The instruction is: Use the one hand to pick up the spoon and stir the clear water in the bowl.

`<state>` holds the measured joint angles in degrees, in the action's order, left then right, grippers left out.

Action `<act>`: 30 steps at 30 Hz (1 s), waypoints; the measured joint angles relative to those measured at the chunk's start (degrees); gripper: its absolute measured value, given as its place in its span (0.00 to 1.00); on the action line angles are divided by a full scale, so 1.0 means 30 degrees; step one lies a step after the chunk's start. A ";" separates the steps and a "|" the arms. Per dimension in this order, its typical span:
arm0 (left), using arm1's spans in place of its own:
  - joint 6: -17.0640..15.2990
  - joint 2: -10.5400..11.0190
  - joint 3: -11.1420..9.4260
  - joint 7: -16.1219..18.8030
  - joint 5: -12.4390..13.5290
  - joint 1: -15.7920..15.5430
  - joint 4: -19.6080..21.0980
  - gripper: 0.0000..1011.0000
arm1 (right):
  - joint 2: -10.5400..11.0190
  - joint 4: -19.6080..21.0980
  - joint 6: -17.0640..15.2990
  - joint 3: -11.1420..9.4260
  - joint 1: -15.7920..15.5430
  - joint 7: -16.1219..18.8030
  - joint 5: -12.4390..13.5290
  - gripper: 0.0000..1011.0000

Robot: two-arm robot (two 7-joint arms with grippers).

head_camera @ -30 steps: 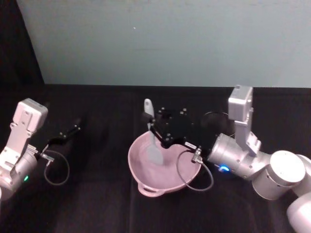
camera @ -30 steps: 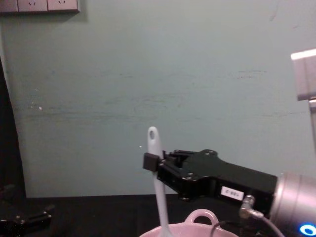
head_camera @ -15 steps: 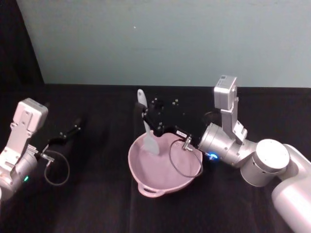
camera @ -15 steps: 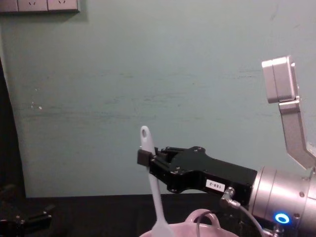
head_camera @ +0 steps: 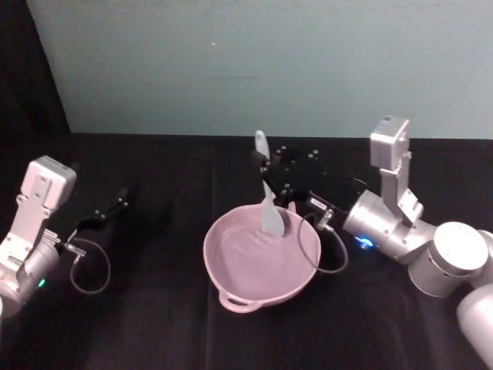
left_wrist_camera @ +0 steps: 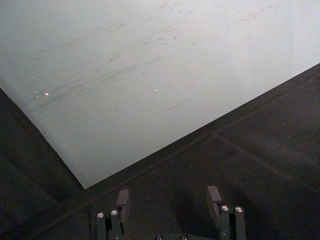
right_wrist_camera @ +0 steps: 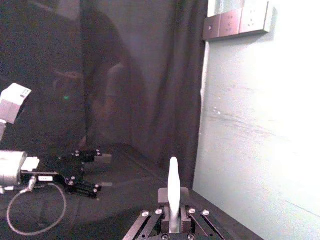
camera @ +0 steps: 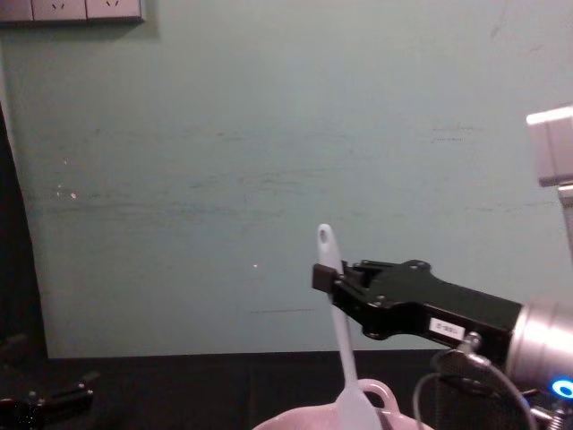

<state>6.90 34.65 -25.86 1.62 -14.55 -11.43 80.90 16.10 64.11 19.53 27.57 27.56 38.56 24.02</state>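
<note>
As the spoon [head_camera: 269, 210] dips into the bowl [head_camera: 223, 291] — right end effector [head_camera: 263, 171] grips it.

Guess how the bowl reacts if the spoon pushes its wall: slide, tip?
Likely slides rather than tips: the bowl is wide, shallow, flat on the black cloth. It looks thin and light, so a modest push from the spoon, upright in the right gripper, could shift it. Left gripper idles far left.

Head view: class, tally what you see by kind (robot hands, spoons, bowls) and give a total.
Hands: 2 (left hand parked at the left, open; right hand above the bowl's far rim, gripping the spoon)
Spoons: 1 (spoon)
Bowls: 1 (bowl)
Total: 4
</note>
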 joint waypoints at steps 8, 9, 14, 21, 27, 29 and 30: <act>0.0001 0.0000 0.0001 -0.0001 0.0000 0.0000 0.0000 0.99 | 0.0931 0.2042 -0.0595 -0.0405 -0.1370 -0.0335 -0.0054 0.12; 0.0001 0.0000 0.0000 -0.0001 0.0000 0.0000 0.0000 0.99 | 0.1019 0.2420 -0.0659 -0.0407 -0.1618 -0.0318 -0.0013 0.13; 0.0001 -0.0001 0.0000 -0.0001 0.0000 0.0000 0.0001 0.99 | 0.1036 0.3185 -0.0770 -0.0200 -0.2188 -0.0040 0.0249 0.12; 0.0001 -0.0001 0.0000 0.0000 0.0001 0.0000 0.0000 0.99 | 0.0354 0.3027 -0.0786 0.0611 -0.1983 0.0656 0.0430 0.12; 0.0001 -0.0001 0.0000 0.0000 0.0000 0.0001 0.0000 0.99 | -0.0572 0.1777 -0.0417 0.1300 -0.0944 0.0997 0.0246 0.12; 0.0001 0.0000 0.0001 0.0000 0.0000 0.0001 0.0001 0.99 | -0.0903 0.1153 -0.0221 0.1410 -0.0524 0.1017 0.0175 0.12; 0.0001 -0.0001 0.0000 -0.0001 0.0000 0.0001 0.0000 0.99 | -0.0990 0.0956 -0.0157 0.1430 -0.0402 0.1017 0.0134 0.12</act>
<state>6.91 34.65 -25.86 1.62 -14.55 -11.43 80.90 13.13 66.97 19.06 31.86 26.35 41.61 24.42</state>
